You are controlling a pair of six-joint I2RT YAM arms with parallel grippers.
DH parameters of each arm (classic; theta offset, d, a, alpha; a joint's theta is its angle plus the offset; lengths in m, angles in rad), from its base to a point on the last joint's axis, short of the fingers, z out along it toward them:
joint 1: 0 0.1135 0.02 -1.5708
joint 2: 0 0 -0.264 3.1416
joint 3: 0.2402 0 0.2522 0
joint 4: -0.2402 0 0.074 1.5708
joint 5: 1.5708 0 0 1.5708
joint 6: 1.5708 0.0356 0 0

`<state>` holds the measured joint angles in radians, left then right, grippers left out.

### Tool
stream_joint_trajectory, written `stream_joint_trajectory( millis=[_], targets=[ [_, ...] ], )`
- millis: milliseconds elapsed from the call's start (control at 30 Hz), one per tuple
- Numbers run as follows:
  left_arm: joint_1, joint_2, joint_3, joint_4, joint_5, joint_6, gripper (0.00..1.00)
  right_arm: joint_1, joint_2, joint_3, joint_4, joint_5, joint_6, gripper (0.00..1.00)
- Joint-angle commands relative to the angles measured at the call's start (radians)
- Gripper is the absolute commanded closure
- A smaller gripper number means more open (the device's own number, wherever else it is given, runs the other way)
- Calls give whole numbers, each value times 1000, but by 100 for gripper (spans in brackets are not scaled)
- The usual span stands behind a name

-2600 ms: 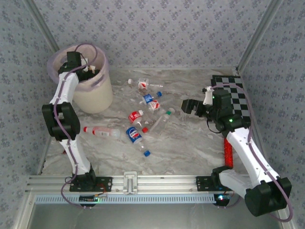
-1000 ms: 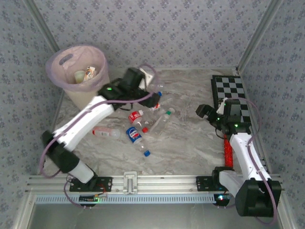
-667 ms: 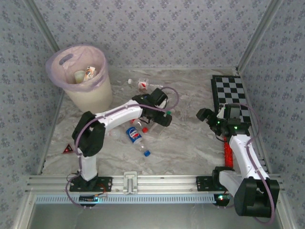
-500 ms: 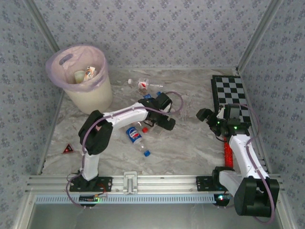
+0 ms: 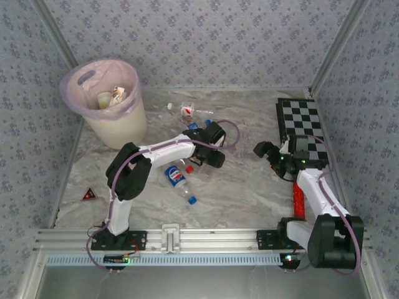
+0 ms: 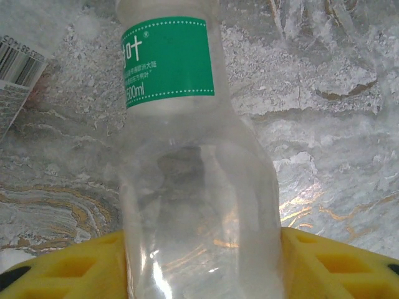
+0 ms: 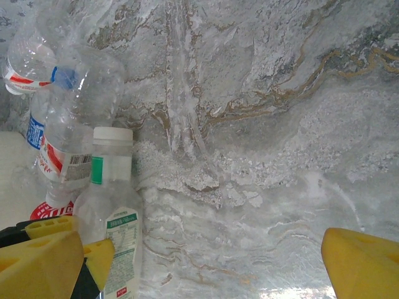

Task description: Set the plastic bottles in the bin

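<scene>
Left gripper is down among the loose plastic bottles mid-table. Its yellow pads press either side of a green-labelled bottle lying flat. That grip across the body is, I'd guess, for carrying it to the bin at the table's far left corner, where a cup and a crumpled wrapper already lie. Right gripper hangs wide open and empty beside the chequered board, seemingly keeping clear. Underneath is a glossy grey marbled table, with flowered wallpaper all round.
</scene>
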<state>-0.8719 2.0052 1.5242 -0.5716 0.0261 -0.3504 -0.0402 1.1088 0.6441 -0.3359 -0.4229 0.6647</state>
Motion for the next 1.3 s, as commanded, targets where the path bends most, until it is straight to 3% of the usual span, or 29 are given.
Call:
stream_joint_trajectory(
  millis=[0,200,433,667,1033,1267],
  targets=[
    [-6,0,34,-2,2,1,44,5,-13,20,-20,16,-17,0],
    [-9,-63,62,-61,-3,31,44,5,1,30,-21,20,-21,0],
    [25,-242,211,-289,-156,171,44,13,14,57,-5,13,-14,0],
    [238,-321,418,-444,-138,310,54,19,8,65,-22,18,-29,0],
    [569,-427,599,-406,-170,314,71,19,-17,8,0,33,-28,0],
    [732,-348,751,-476,-139,320,79,19,-13,7,4,35,-29,0]
  ],
)
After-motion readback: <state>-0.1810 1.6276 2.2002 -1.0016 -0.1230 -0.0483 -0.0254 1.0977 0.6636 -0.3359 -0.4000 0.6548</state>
